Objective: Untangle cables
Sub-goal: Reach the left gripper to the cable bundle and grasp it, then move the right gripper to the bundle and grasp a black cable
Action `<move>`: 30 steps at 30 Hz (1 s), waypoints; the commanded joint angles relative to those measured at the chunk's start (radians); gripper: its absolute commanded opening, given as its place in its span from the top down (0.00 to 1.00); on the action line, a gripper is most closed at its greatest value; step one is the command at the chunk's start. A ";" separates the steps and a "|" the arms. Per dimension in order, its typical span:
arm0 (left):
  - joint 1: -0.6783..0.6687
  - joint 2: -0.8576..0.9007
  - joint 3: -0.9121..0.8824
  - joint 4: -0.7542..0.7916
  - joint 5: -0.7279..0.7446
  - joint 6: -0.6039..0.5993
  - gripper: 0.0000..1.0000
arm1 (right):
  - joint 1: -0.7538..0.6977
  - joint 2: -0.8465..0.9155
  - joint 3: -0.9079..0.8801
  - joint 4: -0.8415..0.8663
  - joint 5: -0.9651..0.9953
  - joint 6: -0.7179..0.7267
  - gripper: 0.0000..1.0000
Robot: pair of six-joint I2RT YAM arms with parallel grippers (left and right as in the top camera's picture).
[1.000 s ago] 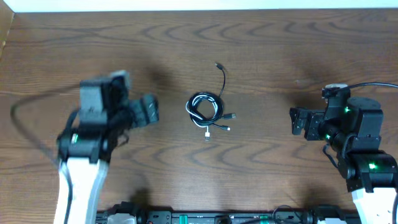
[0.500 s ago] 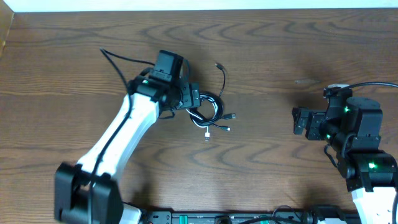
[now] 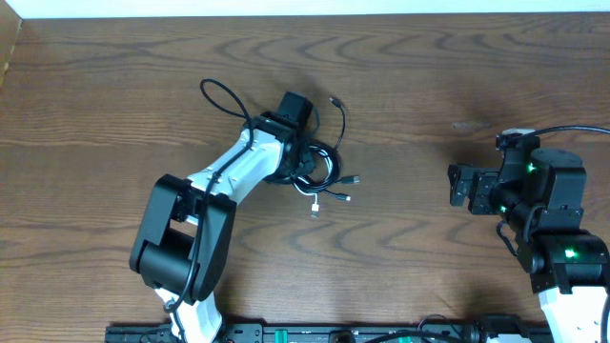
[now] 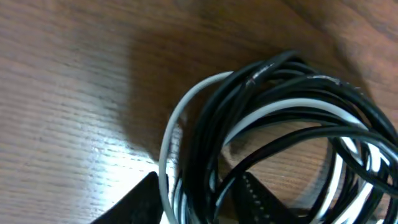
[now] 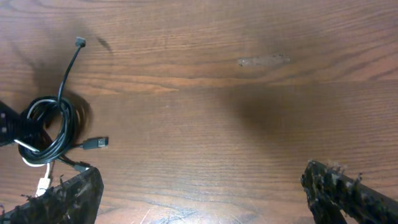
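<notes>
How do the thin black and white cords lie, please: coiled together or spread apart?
Coiled together: the thin black cord and white cord loop through one bundle.

The table (image 3: 457, 57) is dark brown wood with strong grain. Near its middle lie the cables (image 3: 324, 164), a black cord (image 4: 267, 65) and a white cord (image 4: 165, 149) wound together in one flat coil. The black cord's free end curves toward the far edge and ends in a plug (image 3: 333, 98). Two dark plugs (image 3: 355, 178) stick out beside the coil, with a white plug (image 3: 315, 211) just nearer. A pale smudge (image 5: 264, 60) marks the wood well apart from them.

Dark wood-grain table (image 3: 114, 86) — pale strip (image 3: 305, 8) (maybe wall) behind.
</notes>
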 commanded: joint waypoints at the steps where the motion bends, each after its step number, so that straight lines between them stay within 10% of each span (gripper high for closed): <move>1: -0.006 0.006 0.016 0.000 -0.017 -0.007 0.89 | 0.009 -0.001 0.019 0.000 0.008 -0.014 0.01; 12: -0.006 -0.175 0.017 -0.015 0.193 0.063 0.93 | 0.009 0.059 0.019 -0.001 -0.274 -0.014 0.01; 30: -0.043 -0.185 0.005 -0.045 0.329 -0.028 0.92 | 0.060 0.650 0.019 0.177 -0.763 0.193 0.05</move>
